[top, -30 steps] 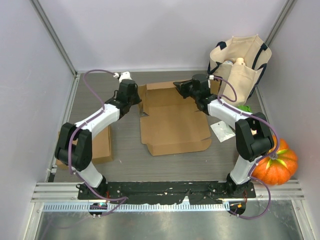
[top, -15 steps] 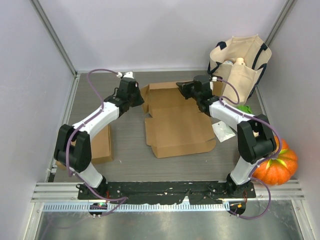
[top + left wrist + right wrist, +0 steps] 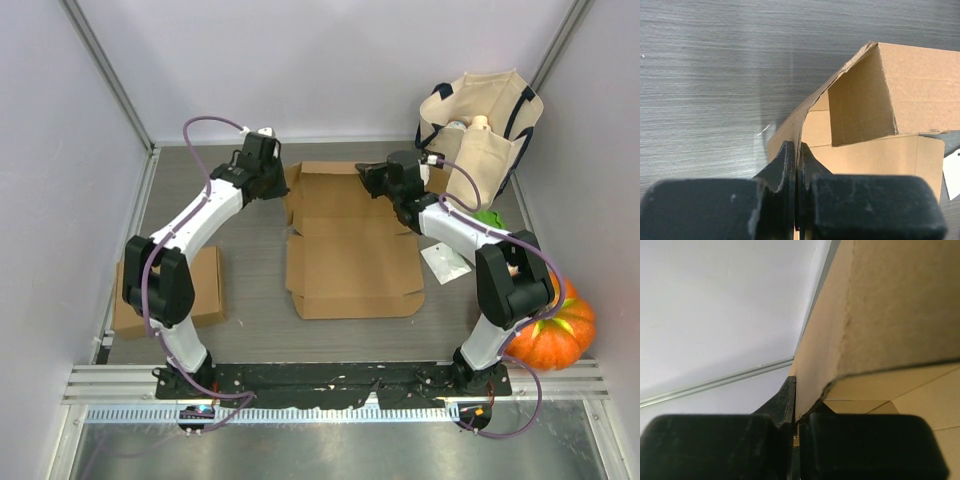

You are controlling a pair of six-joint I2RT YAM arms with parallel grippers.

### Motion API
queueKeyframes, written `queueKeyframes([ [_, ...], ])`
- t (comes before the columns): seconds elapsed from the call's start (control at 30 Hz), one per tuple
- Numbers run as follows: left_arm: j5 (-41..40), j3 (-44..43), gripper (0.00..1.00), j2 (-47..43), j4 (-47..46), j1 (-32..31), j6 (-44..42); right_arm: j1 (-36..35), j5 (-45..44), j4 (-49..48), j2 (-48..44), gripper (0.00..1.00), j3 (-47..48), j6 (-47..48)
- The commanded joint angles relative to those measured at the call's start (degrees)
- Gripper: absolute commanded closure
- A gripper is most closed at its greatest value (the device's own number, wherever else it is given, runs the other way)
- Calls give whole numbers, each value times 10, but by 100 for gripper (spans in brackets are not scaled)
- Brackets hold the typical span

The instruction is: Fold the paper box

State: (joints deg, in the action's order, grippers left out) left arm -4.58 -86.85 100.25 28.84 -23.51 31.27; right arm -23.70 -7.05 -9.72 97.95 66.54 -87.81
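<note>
The paper box is laid flat at the worktop centre. Its left flap is pinched at 11 o'clock by the left end effector and its far flap at 1 o'clock by the right end effector, both clamped narrow on the cardboard, probably so that they are raised evenly

My box is plain tan cardboard, the same on both faces. My left pincer and right pincer are matt black. My left arm and right arm are white with black joints and carry purple cables. The table is dark grey with fine wood-grain streaks. Far right, the bag is cream with navy straps. Near right, the pumpkin is orange and the packet white. The carton at left is brown. The walls are pale lilac-white.
</note>
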Motion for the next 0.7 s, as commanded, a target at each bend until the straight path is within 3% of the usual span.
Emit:
queueKeyframes([
  [0.0, 41, -44, 100, -6, -41, 27, 15, -14, 0, 65, -12, 99, -12, 48],
  [0.23, 74, -83, 100, 36, -24, 44, 27, -28, 5, 52, 0, 99, -13, 47],
  [0.53, 121, 61, 100, -40, -128, 18, 117, -41, -35, 14, -19, 99, -40, -6],
  [0.67, 137, 85, 100, -59, -147, 1, 122, -45, -51, -12, -36, 99, -62, -24],
])
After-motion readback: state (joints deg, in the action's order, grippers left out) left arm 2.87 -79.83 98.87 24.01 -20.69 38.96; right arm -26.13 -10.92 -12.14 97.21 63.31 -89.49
